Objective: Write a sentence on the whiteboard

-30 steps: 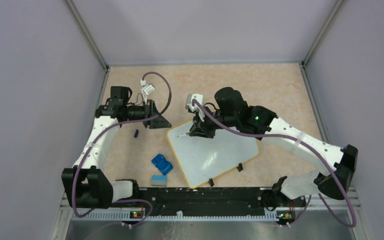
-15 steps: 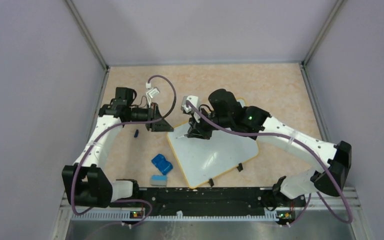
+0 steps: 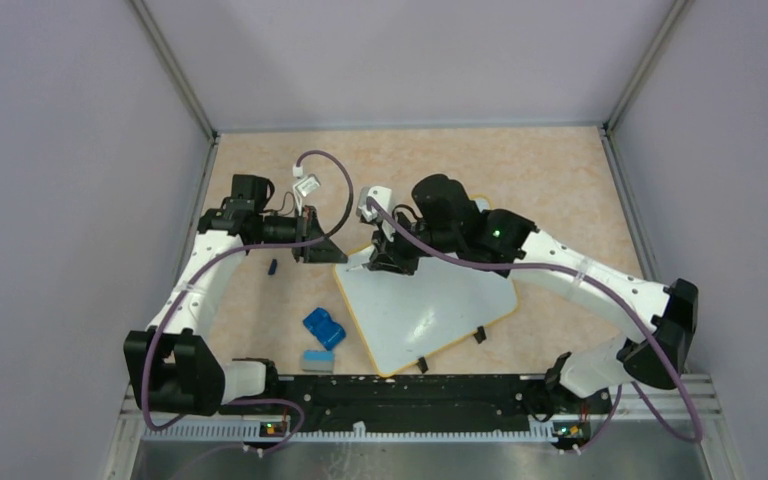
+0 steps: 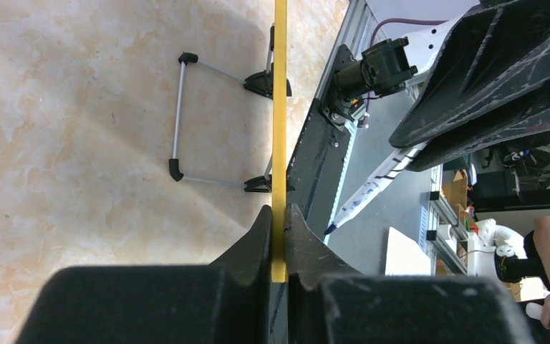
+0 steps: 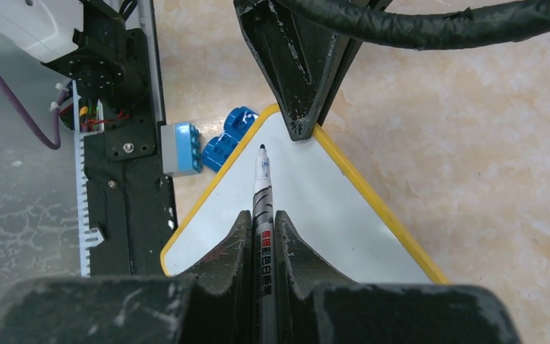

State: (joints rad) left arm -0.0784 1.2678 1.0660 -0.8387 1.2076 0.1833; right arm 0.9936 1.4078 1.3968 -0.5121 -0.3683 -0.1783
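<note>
The whiteboard (image 3: 430,305), white with a yellow rim, lies tilted on the table. My left gripper (image 3: 328,253) is shut on the rim at the board's far left corner. In the left wrist view the yellow edge (image 4: 280,136) runs straight between the fingers of the left gripper (image 4: 280,213). My right gripper (image 3: 388,262) is shut on a marker (image 5: 263,190), whose dark tip sits just over the white face beside that corner. In the right wrist view the right gripper (image 5: 261,218) holds the marker's barrel. The sentence is not in view; the board's face (image 5: 315,208) looks blank.
A blue block (image 3: 323,327) and a light blue block (image 3: 316,360) lie left of the board. A small dark cap (image 3: 272,267) lies on the table under the left arm. The black rail (image 3: 410,388) runs along the near edge. Grey walls enclose the table.
My left gripper shut on the rim at the board's corner. The right arm shifted slightly left, with the marker still in it.
</note>
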